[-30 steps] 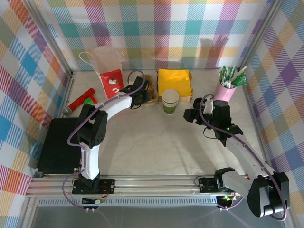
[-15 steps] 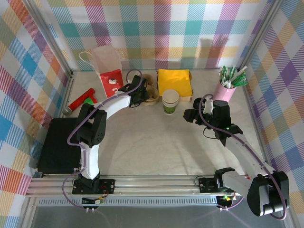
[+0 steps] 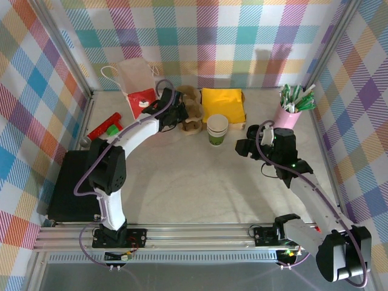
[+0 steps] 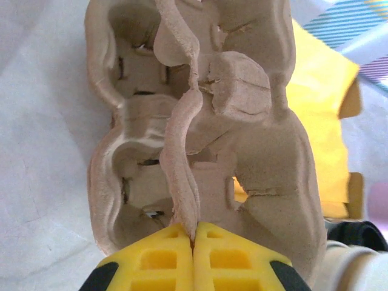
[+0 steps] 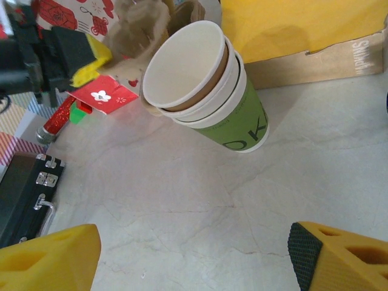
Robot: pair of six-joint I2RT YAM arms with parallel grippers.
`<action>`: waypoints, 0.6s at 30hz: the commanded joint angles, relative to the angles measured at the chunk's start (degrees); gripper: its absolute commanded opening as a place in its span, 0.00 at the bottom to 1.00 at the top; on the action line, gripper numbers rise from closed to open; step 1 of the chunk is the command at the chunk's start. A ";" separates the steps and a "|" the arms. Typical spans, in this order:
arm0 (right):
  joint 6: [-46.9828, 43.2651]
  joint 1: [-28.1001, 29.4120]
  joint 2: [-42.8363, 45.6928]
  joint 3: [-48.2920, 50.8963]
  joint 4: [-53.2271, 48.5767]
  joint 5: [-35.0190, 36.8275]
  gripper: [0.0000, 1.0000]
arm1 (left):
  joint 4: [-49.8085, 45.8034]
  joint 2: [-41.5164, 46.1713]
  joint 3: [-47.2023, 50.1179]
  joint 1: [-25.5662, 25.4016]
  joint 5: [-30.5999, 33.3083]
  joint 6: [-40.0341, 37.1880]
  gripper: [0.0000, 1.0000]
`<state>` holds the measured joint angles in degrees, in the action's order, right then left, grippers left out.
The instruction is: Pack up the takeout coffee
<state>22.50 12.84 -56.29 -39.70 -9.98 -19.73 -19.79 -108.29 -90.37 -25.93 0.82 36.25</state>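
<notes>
While the left pincer (image 4: 194,235) was clamped flat on the thin middle ridge of the pulp cup carrier (image 4: 242,151), the right pincer (image 5: 194,257) hung with its yellow tips spread wide and nothing between them, high over the bare surface (image 3: 200,182). Checked walls (image 3: 242,36) closed the back and both sides, and a metal rail (image 3: 182,233) ran along the near edge. The widest open stretch lay in the middle, from the stack of lidless cups (image 3: 217,129) down to that rail and between the two arms. The back strip was crowded: a white paper bag (image 3: 134,76) with a red panel at the left, the carrier beside it, yellow napkins (image 3: 222,104) in a cardboard box (image 5: 321,63), and a pink holder (image 3: 290,112) of green-and-white sticks near the right wall. A black case (image 3: 76,185) filled the near left corner, with a red object (image 3: 103,128) lying just beyond it. The carrier's long axis ran front to back, away from the clamping tips. The stack stood upright, mouths up, green base on the surface, just in front of the napkins. I could see no lidded takeout coffee
</notes>
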 commanded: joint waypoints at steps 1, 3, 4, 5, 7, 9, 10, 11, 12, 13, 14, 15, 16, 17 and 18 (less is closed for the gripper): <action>-2.75 0.43 1.88 -6.13 -5.50 -3.31 0.81 | -5.58 6.49 -3.50 0.76 -1.61 -3.61 0.04; -3.99 0.41 2.39 -9.03 -9.03 -4.69 0.81 | -9.47 9.16 -4.40 0.71 -1.43 -5.08 0.04; -4.44 0.43 2.50 -10.73 -10.94 -5.33 0.80 | -11.85 10.38 -5.22 0.71 -1.65 -6.20 0.04; -4.64 0.43 2.59 -12.04 -12.42 -5.90 0.80 | -14.16 11.29 -6.10 0.72 -1.91 -7.04 0.04; -5.16 0.43 2.36 -15.07 -15.85 -7.97 0.78 | -19.83 13.30 -8.27 0.73 -2.72 -8.68 0.04; -5.82 0.73 1.43 -18.69 -19.93 -8.93 0.78 | -23.73 15.69 -8.95 0.62 -3.37 -10.06 0.03; -6.19 0.91 0.92 -20.73 -22.02 -9.08 0.78 | -25.03 17.12 -8.79 0.56 -4.18 -11.04 0.03; -6.49 1.19 0.39 -22.40 -24.08 -9.10 0.78 | -26.51 18.44 -8.69 0.52 -4.80 -11.87 0.03; -6.85 1.62 -0.27 -24.32 -26.16 -8.93 0.78 | -28.11 19.93 -8.41 0.36 -5.23 -12.88 0.04; -7.08 2.23 -0.84 -26.13 -28.03 -8.76 0.78 | -29.42 21.55 -7.79 0.10 -5.50 -13.89 0.03; -7.56 2.83 -1.36 -27.58 -29.68 -8.67 0.78 | -30.13 22.92 -6.93 -0.11 -5.99 -14.67 0.03; -8.10 3.86 -1.83 -29.04 -31.30 -8.16 0.77 | -30.76 24.75 -5.63 -0.38 -6.82 -15.63 0.03; -8.54 5.07 -2.29 -30.44 -32.57 -7.03 0.75 | -31.30 26.45 -4.45 -0.72 -7.94 -16.72 0.03; -8.81 6.45 -2.69 -31.50 -33.67 -4.96 0.74 | -32.16 27.76 -3.35 -1.20 -8.64 -17.88 0.03; -8.99 8.17 -2.98 -32.65 -34.86 -1.88 0.72 | -33.22 29.18 -2.10 -1.91 -8.88 -18.87 0.02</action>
<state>15.73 18.11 -58.50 -69.43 -37.43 -25.52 -46.81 -82.50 -95.15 -26.68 -5.02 22.22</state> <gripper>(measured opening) 0.731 0.050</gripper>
